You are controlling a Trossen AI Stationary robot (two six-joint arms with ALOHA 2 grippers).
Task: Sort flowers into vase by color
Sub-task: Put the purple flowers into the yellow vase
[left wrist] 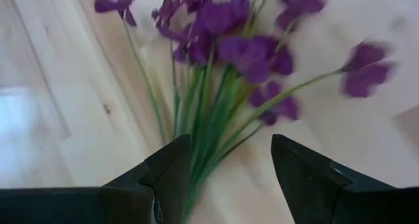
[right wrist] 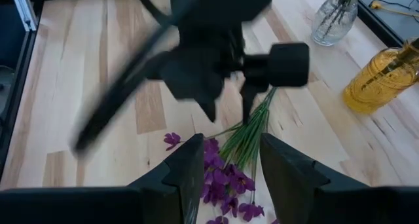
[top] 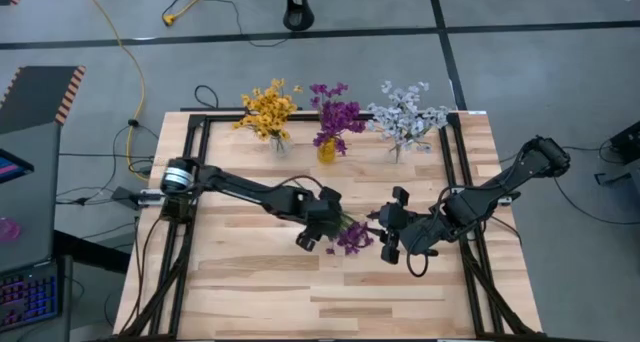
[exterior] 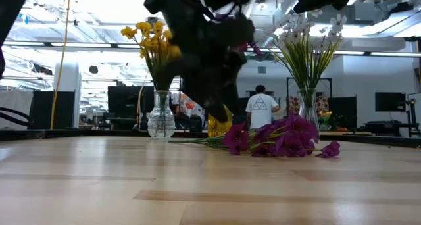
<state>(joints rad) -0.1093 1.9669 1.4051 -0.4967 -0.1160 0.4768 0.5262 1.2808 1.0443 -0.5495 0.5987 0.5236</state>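
Purple sprig [top: 352, 237] flat on table, yellow [top: 268, 108], purple [top: 335, 112], white bunches [top: 405, 114] upright in vases

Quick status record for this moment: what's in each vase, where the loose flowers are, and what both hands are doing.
left vase: clear glass, holds yellow flowers
middle vase: yellow, holds purple flowers
right vase: clear glass, holds pale bluish-white flowers
loose bunch: purple sprigs lying flat on the wooden table, between the two hands
left hand: open, fingers straddling the green stems, not yet closed
right hand: open, well above the blossom end, holding nothing
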